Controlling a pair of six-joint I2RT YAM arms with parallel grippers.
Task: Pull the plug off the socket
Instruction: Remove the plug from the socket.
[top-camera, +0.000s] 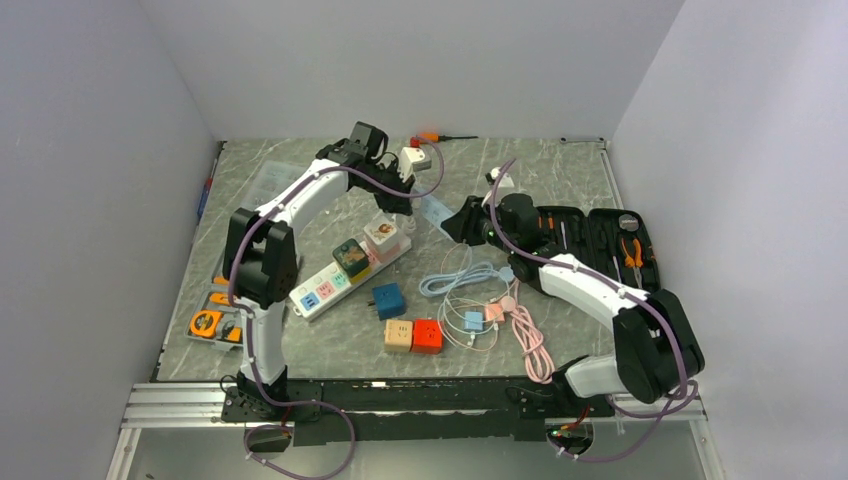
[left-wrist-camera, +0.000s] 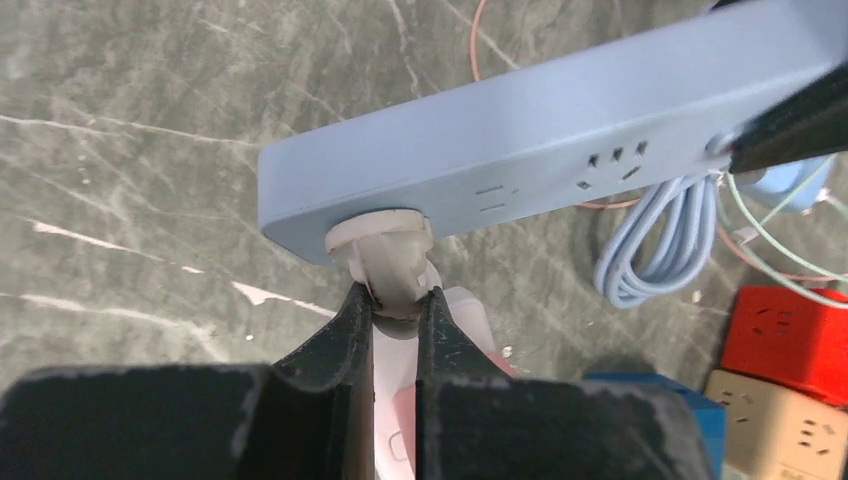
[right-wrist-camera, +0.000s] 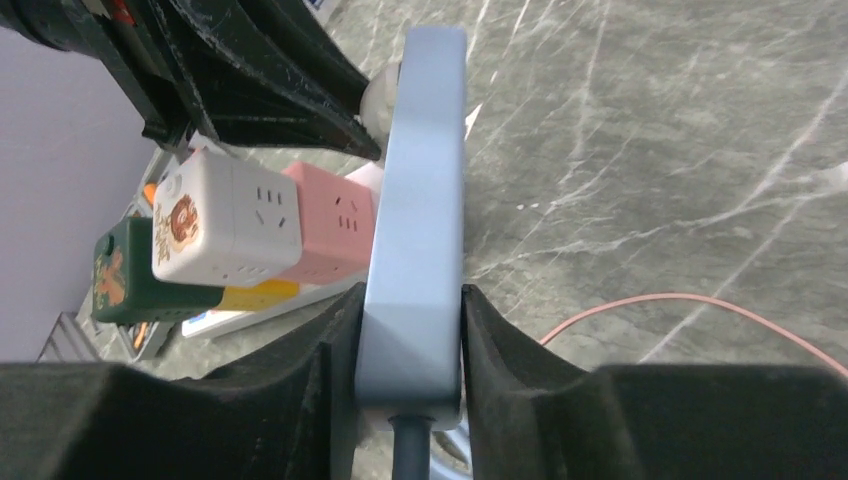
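**Obs.** Left hand (left-wrist-camera: 395, 295) is clenched on the plug (left-wrist-camera: 385, 245). Both fingers pinch its pale body just behind the flange. The flange sits flush against the face of the socket strip (left-wrist-camera: 560, 130), so the plug is fully seated and not yet drawn. It lies dead ahead of the left fingertips, in the end socket of the strip.

Right hand (right-wrist-camera: 410, 298) is grasping the socket strip across its narrow width at the cord end. The cord leaves back between the fingers toward the wrist. The strip appears to be held on edge, clear of the counter (left-wrist-camera: 150, 120), though the top view is too small to confirm this.

**Geometry.** The strip's long axis runs straight out from the right hand, with the plug at the far end. The plug's own axis is square to that line and in line with the left fingers. The left hand is the one on the plug, and the right hand only braces.

**Judgement.**
- The pull should go straight back along the left hand's axis, away from the strip face.
- The brace is a full strip-length from the plug, so the strip may swing toward the left hand rather than release.

**Clutter.** A white cube adapter (right-wrist-camera: 230, 215) and a pink cube adapter (right-wrist-camera: 330, 230) sit just beneath the left hand, in the retreat path.
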